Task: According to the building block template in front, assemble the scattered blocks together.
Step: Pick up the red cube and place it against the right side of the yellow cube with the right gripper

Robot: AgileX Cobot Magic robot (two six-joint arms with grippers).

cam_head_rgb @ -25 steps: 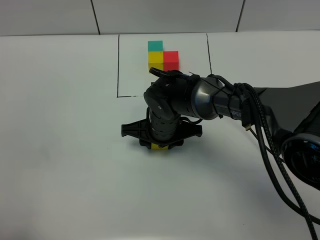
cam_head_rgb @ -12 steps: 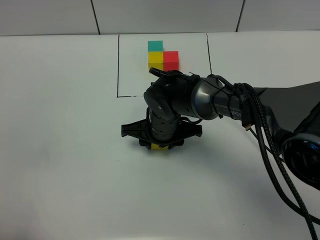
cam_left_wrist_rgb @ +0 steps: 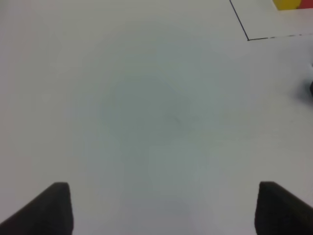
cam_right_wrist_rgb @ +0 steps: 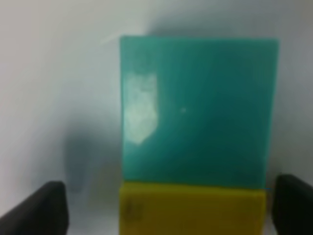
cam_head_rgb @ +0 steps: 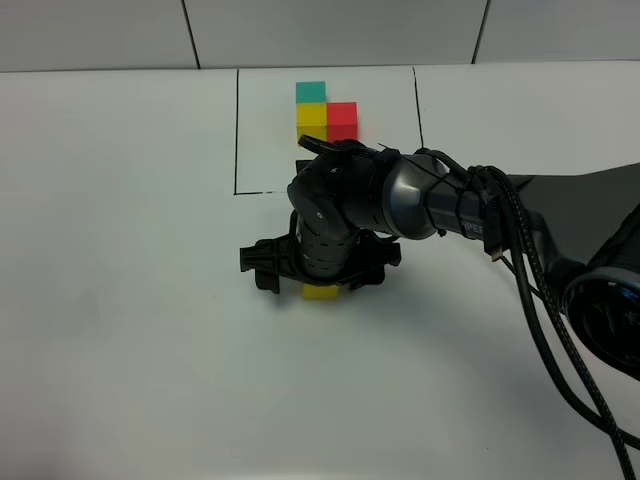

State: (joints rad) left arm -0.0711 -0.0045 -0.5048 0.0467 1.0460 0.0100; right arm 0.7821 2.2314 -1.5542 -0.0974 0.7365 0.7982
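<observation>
We saw our right claw (cam_head_rgb: 320, 272) released astride the teal block (cam_right_wrist_rgb: 198, 110) and yellow block (cam_head_rgb: 320, 292), touching, mid-frame below the template (cam_head_rgb: 326, 118); left claw (cam_left_wrist_rgb: 164, 208) likewise released. Next, we judged: lift clear, seek the unseen red block.

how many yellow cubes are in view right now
2. The template yellow cube sits inside the black outline at the back, beside the red cube. The loose yellow cube lies below the open right gripper, touching a teal cube. The arm may hide more.
</observation>
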